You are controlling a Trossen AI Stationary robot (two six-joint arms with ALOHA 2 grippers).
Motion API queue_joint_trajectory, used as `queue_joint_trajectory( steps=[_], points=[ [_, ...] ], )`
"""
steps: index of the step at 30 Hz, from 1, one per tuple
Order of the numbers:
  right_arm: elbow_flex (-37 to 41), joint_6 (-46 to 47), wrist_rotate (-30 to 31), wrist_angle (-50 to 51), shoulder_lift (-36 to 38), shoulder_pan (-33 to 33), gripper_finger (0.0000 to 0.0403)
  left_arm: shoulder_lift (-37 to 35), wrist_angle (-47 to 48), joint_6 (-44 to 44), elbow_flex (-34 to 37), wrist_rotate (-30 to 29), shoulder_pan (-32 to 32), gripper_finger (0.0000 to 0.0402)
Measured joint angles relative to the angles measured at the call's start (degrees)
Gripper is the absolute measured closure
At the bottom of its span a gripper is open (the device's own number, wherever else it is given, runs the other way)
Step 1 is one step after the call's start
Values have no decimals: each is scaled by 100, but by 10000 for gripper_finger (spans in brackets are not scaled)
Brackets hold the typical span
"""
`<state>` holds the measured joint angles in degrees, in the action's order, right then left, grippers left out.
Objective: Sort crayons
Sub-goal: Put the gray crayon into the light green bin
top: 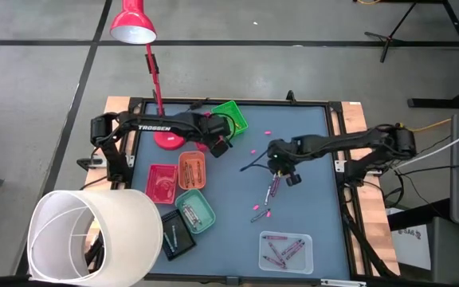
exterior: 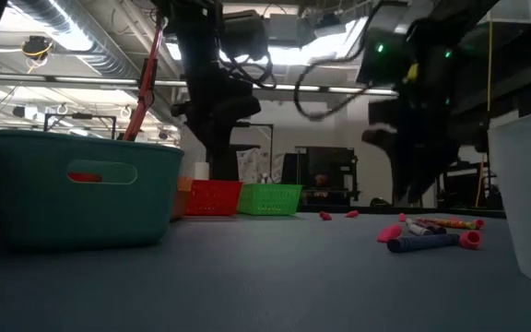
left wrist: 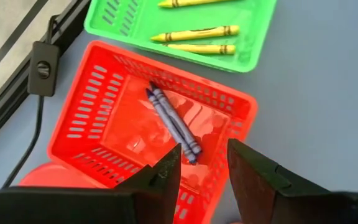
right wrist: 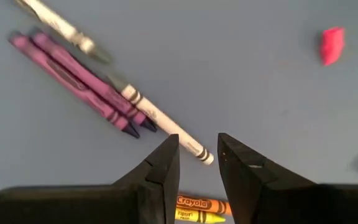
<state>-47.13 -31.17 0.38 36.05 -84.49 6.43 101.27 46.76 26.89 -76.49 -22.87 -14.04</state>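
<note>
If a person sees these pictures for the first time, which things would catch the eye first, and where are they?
Probably the bright trays on the table's left side: a red tray holding blue-violet crayons, with a green tray of yellow crayons beside it. The left gripper hangs above the red tray, jaws open and empty. Near the table's middle, the right gripper hovers, jaws apart, over loose purple crayons and a white crayon.

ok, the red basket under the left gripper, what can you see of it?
The red basket looks like moulded plastic: rectangular, with slotted walls and a smooth, glossy floor. It sits upright on the blue table, right next to the green tray. Two dark blue-purple crayons lie side by side, slanted across its floor. The left gripper hangs open just above it, touching nothing. A red lamp base shows beside it.
</note>
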Motion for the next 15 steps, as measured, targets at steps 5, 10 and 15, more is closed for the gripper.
queue_joint_trajectory(
  steps=[5, 10, 15],
  points=[
    [0, -196, 10, -13, -524, 51, 295, 0, -25, -1, 0, 0, 145, 284],
    [-24, -236, 228, -32, -854, 32, 295, 0, -73, -1, 0, 0, 295, 288],
    [-26, -228, 307, -44, -931, 29, 295, 0, -254, -2, 0, 0, 455, 292]
  ],
)
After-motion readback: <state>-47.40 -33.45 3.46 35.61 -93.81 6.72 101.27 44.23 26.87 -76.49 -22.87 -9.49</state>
